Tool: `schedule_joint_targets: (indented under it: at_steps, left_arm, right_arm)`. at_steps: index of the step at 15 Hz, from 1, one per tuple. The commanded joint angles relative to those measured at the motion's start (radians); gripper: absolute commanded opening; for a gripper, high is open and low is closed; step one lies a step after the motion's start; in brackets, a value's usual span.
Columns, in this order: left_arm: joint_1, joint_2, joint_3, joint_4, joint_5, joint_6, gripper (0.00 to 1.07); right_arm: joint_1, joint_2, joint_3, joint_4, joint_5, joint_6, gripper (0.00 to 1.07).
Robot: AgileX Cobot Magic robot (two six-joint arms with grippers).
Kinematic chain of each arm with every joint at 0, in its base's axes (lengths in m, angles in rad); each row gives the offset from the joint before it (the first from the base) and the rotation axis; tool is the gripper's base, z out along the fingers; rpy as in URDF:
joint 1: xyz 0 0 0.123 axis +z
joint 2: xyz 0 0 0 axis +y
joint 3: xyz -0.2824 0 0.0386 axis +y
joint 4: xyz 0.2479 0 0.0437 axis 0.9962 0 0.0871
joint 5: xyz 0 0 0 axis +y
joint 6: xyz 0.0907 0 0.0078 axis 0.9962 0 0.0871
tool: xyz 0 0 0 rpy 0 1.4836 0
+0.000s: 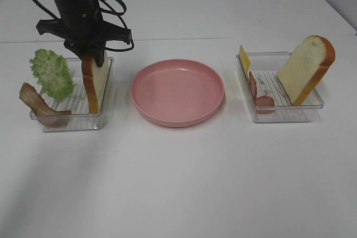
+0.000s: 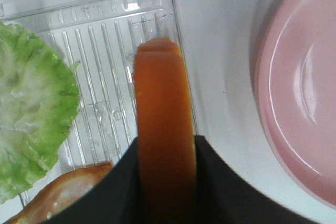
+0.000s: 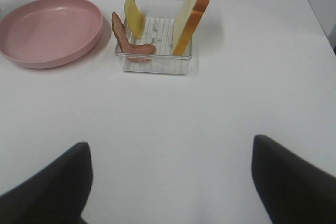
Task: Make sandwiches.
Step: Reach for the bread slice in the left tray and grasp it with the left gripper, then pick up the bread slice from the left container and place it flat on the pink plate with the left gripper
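Barely underway: the left gripper [image 1: 93, 54] was clamped on one bread slice [image 1: 96, 85] standing upright in the left tray [image 1: 72, 122], the right gripper [image 3: 168, 182] hung wide open holding nothing, and the pink plate [image 1: 177, 117] carried no layer yet.

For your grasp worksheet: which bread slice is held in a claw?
The slice in the left tray, pinched by the left claw; the slice in the right tray leans free.

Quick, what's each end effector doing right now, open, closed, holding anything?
The left end effector is closed on the upright bread slice in the clear tray.
The right end effector is open, holding nothing.
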Motion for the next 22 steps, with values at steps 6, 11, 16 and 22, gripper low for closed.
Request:
schedule_joint_targets:
  at_steps: [6, 11, 16, 22]
  left_arm:
    - [-0.003, -0.069, -0.013, 0.003, 0.003, -0.004, 0.00]
    - [0.000, -0.255, -0.013, -0.033, 0.029, 0.004, 0.00]
    - [0.053, -0.266, -0.013, -0.275, -0.014, 0.123, 0.00]
    - [0.105, -0.088, -0.010, -0.832, -0.090, 0.412, 0.00]
  right_arm:
    - [-0.006, -0.013, 0.003, 0.003, -0.009, -0.005, 0.78]
    - [-0.006, -0.013, 0.003, 0.003, -0.009, -0.005, 0.78]
    - [-0.006, -0.013, 0.003, 0.007, -0.009, -0.005, 0.78]
    - [-0.006, -0.013, 0.003, 0.007, -0.009, -0.005, 0.78]
